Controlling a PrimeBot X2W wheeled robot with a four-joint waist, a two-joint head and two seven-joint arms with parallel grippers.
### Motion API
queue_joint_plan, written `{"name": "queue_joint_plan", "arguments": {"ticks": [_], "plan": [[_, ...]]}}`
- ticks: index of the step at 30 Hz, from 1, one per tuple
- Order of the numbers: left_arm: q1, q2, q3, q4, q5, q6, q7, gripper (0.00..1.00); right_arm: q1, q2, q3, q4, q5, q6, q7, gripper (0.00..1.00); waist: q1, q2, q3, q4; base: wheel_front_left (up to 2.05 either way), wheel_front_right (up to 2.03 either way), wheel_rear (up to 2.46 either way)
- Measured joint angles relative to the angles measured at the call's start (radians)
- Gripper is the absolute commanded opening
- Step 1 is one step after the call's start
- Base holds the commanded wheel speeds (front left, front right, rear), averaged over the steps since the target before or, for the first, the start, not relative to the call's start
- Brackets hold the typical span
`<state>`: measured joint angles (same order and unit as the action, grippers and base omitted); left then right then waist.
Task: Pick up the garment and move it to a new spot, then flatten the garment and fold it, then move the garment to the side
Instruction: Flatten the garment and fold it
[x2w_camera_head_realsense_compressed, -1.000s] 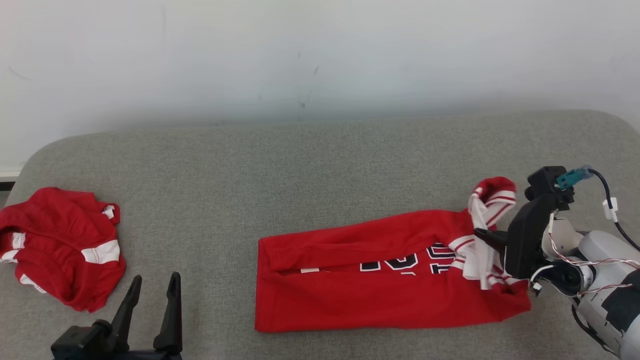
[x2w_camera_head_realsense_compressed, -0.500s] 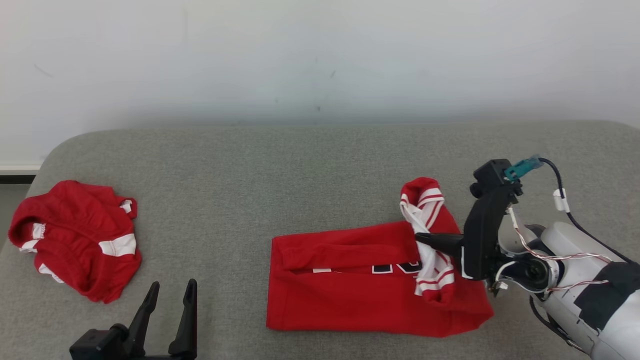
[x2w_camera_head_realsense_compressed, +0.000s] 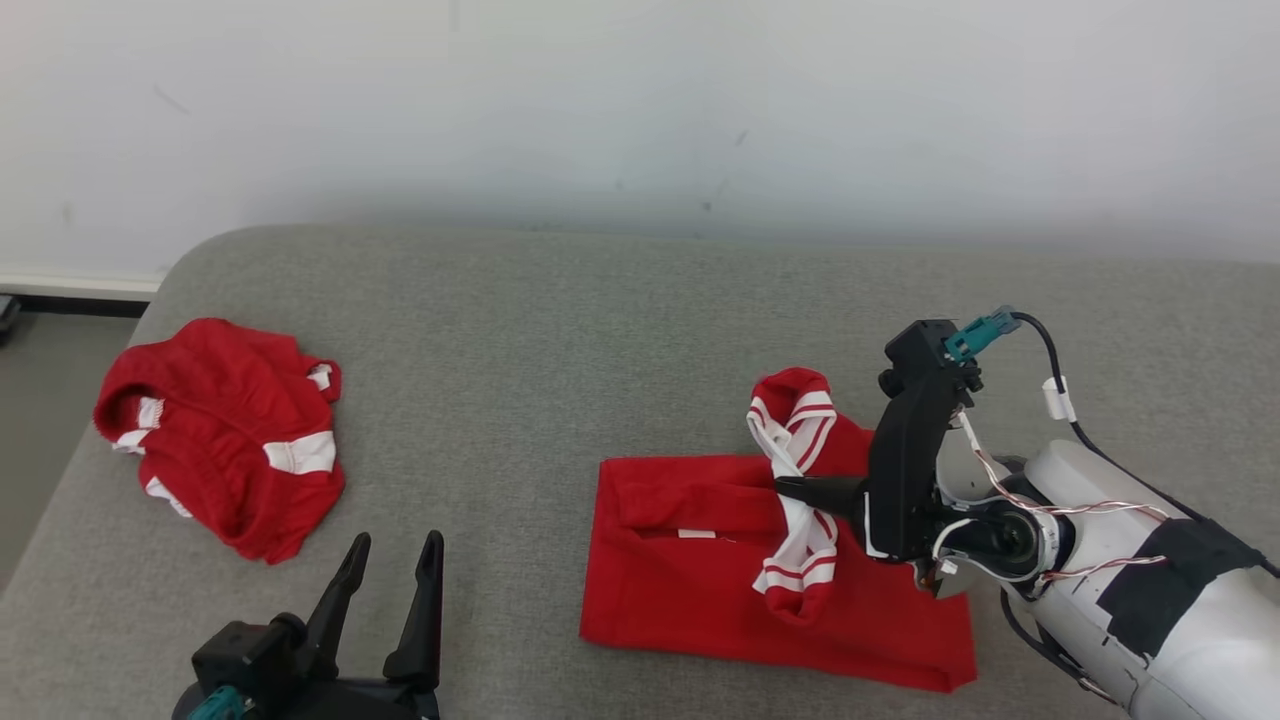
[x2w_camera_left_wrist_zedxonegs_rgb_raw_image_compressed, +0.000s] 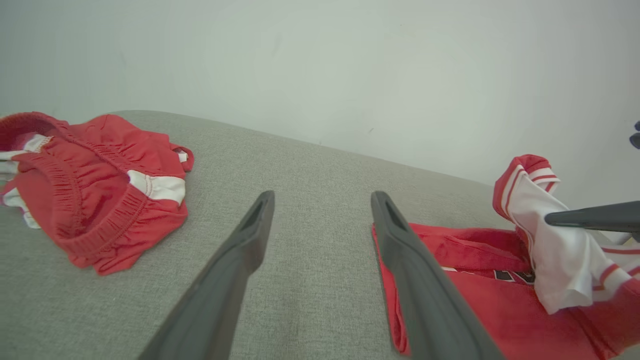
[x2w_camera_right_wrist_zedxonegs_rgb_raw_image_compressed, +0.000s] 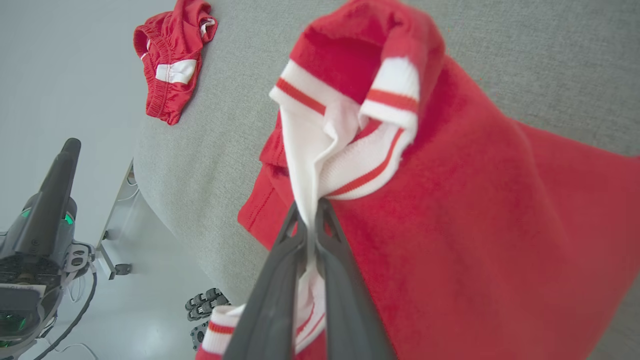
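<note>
- The right gripper (x2w_camera_head_realsense_compressed: 785, 487), its two dark fingers closed tight, is pinching the white, red-striped trim of the red knit jersey (x2w_camera_head_realsense_compressed: 690, 590) and holding that edge lifted above the cloth.
- The rest of the jersey is lying folded on the grey fabric cushion (x2w_camera_head_realsense_compressed: 560, 330), spreading beneath and to the left of the fingertips.
- The left gripper (x2w_camera_head_realsense_compressed: 395, 545) is hovering empty with its fingers spread wide, between the jersey and the crumpled red shorts (x2w_camera_head_realsense_compressed: 220, 440).

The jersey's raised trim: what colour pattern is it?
White trim with thin red stripes; clearest in the right wrist view.
</note>
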<state>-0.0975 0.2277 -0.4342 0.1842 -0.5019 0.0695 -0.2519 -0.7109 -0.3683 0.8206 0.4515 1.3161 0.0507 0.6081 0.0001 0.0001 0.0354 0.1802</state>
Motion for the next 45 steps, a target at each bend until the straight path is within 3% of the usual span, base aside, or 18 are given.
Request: {"name": "queue_joint_plan", "arguments": {"ticks": [13, 23, 43, 44, 45], "plan": [[-0.034, -0.024, -0.015, 0.057, 0.000, -0.018, 0.000, 1.00, -0.001, 0.062, 0.002, 0.051, 0.012, -0.039, 0.008, 0.00, 0.0000, 0.0000, 0.008, 0.090, 0.00, 0.00, 0.00], [-0.035, -0.035, -0.016, 0.067, 0.001, -0.028, 0.000, 1.00, 0.000, 0.123, 0.009, 0.135, 0.021, -0.069, -0.016, 0.00, 0.0000, -0.0001, 0.017, 0.117, 0.00, 0.00, 0.00], [-0.053, -0.055, -0.007, 0.101, 0.002, -0.043, 0.000, 1.00, -0.037, 0.180, 0.018, 0.284, -0.009, -0.060, -0.078, 0.00, 0.0000, 0.0000, 0.030, 0.152, 0.00, 0.00, 0.00], [-0.053, -0.055, -0.006, 0.103, 0.002, -0.044, 0.000, 1.00, -0.037, 0.183, 0.016, 0.289, -0.012, -0.060, -0.090, 0.33, 0.0000, 0.0000, 0.029, 0.153, 0.00, 0.00, 0.00], [-0.053, -0.056, -0.004, 0.106, 0.002, -0.044, 0.000, 1.00, -0.038, 0.184, 0.014, 0.293, -0.015, -0.059, -0.098, 0.53, 0.0000, 0.0000, 0.029, 0.154, 0.00, 0.00, 0.00]]}}
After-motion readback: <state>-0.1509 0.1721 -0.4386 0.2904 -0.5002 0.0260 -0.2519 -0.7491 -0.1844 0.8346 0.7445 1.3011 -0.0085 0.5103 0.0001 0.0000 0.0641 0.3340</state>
